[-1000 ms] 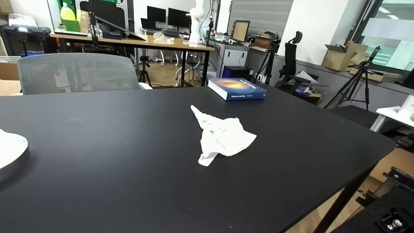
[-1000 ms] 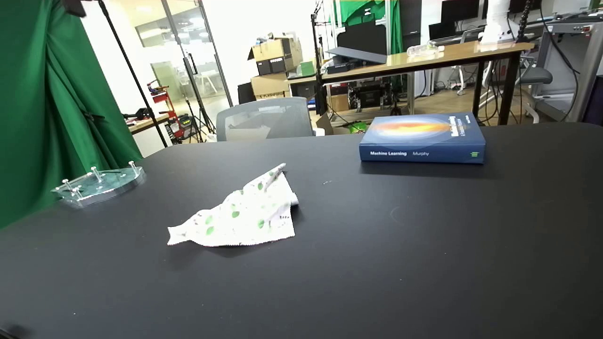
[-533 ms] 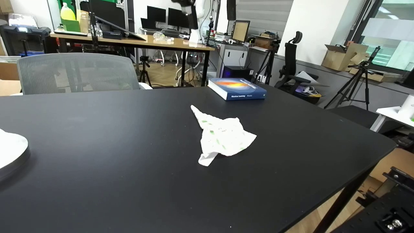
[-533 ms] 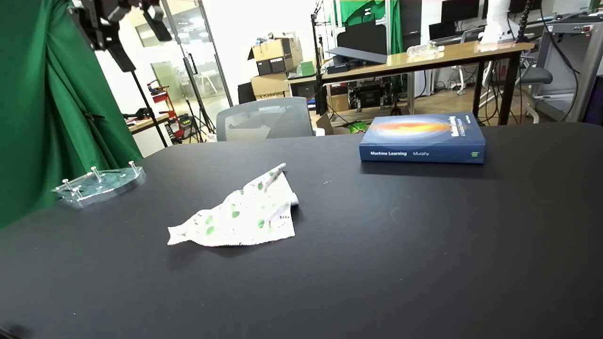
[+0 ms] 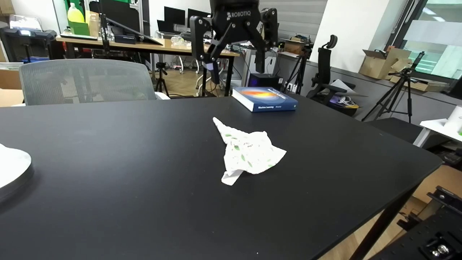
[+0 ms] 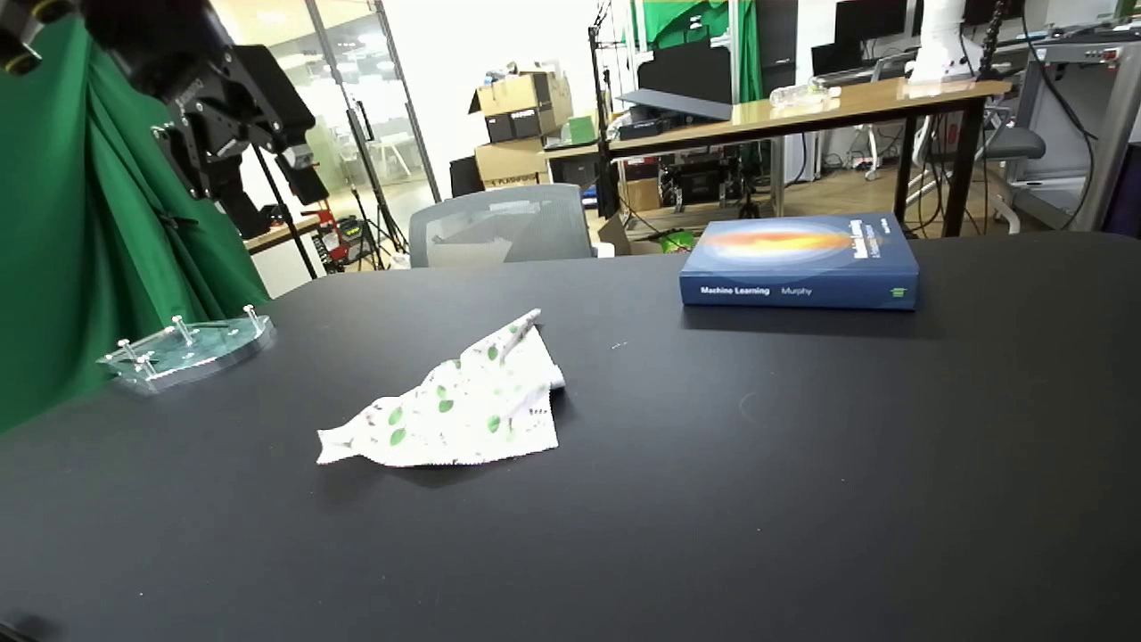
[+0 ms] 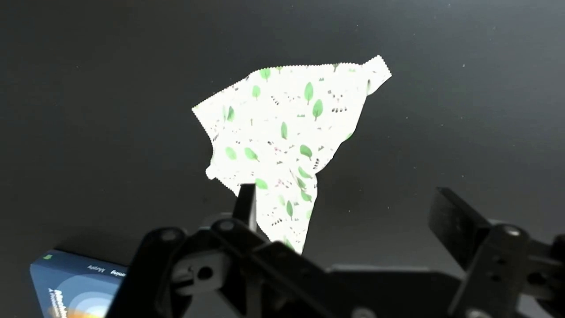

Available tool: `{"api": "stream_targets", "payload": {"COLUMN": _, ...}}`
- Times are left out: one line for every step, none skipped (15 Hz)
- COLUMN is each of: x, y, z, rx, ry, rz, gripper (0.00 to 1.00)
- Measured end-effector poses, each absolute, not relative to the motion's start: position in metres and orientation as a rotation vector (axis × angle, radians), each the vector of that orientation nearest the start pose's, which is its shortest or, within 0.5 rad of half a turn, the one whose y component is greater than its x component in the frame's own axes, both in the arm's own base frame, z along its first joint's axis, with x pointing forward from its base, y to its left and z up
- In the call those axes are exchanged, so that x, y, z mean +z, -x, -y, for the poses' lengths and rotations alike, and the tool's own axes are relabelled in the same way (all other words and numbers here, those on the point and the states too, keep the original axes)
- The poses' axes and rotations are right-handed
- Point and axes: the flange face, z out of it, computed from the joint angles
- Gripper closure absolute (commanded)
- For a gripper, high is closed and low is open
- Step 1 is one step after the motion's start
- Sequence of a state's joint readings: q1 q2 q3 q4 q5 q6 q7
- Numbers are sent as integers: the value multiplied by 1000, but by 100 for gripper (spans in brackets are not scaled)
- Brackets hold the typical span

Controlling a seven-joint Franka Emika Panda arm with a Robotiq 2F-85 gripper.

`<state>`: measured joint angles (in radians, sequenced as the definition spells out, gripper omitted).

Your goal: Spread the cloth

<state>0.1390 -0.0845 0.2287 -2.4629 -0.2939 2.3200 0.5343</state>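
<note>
A white cloth with green leaf prints lies crumpled on the black table, with folded corners and a narrow tail. It shows in both exterior views (image 5: 249, 153) (image 6: 472, 406) and in the wrist view (image 7: 282, 119). My gripper (image 5: 237, 70) is open and empty, pointing down, raised well above the table. It also shows at the upper left in an exterior view (image 6: 274, 198). In the wrist view the fingers (image 7: 345, 194) are wide apart. The left finger overlaps the cloth's tail in the picture and hides its end; the right finger is over bare table.
A thick blue book (image 5: 265, 100) lies beyond the cloth, also seen in the other views (image 6: 798, 263) (image 7: 79, 282). A clear plate with upright bolts (image 6: 192, 352) lies near the table edge. A white rounded object (image 5: 12, 166) stands at the left. A grey chair (image 5: 86, 81) stands behind the table.
My gripper, out of view or nearly so a second ago, has come down into both exterior views from above. Its fingers stay apart. The cloth and book have not moved.
</note>
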Motion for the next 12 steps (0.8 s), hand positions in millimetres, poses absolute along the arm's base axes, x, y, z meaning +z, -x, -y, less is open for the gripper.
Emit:
{"api": "stream_targets", "payload": {"x": 323, "y": -435, "z": -161, "rx": -77, "ry": 3371, "rz": 67, "gripper": 0}}
{"api": "stream_targets", "payload": {"x": 323, "y": -435, "z": -161, "rx": -77, "ry": 3371, "rz": 68, "gripper": 0}}
{"api": "stream_targets", "payload": {"x": 323, "y": -435, "z": -162, "rx": -87, "ry": 3365, "rz": 80, "gripper": 0}}
{"api": "stream_targets", "payload": {"x": 324, "y": -436, "z": -164, "rx": -111, "ry": 3341, "rz": 108, "gripper": 0}}
{"api": "stream_targets", "payload": {"x": 324, "y": -437, "z": -168, "rx": -138, "ry": 3298, "rz": 153, "gripper": 0}}
{"api": "stream_targets", "payload": {"x": 323, "y": -436, "z": -171, "rx": -162, "ry": 3246, "rz": 204, "gripper": 0}}
{"api": "stream_targets", "payload": {"x": 320, "y": -434, "z": -173, "rx": -185, "ry": 3193, "rz": 263, "gripper": 0}}
{"api": "stream_targets", "payload": {"x": 314, "y": -429, "z": -174, "rx": -195, "ry": 3148, "rz": 327, "gripper": 0}}
{"api": "stream_targets", "payload": {"x": 307, "y": -423, "z": -175, "rx": -193, "ry": 3105, "rz": 398, "gripper": 0}}
{"api": "stream_targets", "payload": {"x": 298, "y": -415, "z": -175, "rx": -179, "ry": 3069, "rz": 468, "gripper": 0}}
{"api": "stream_targets", "payload": {"x": 289, "y": -406, "z": -176, "rx": -157, "ry": 3034, "rz": 542, "gripper": 0}}
{"api": "stream_targets", "payload": {"x": 280, "y": -396, "z": -177, "rx": -131, "ry": 3002, "rz": 620, "gripper": 0}}
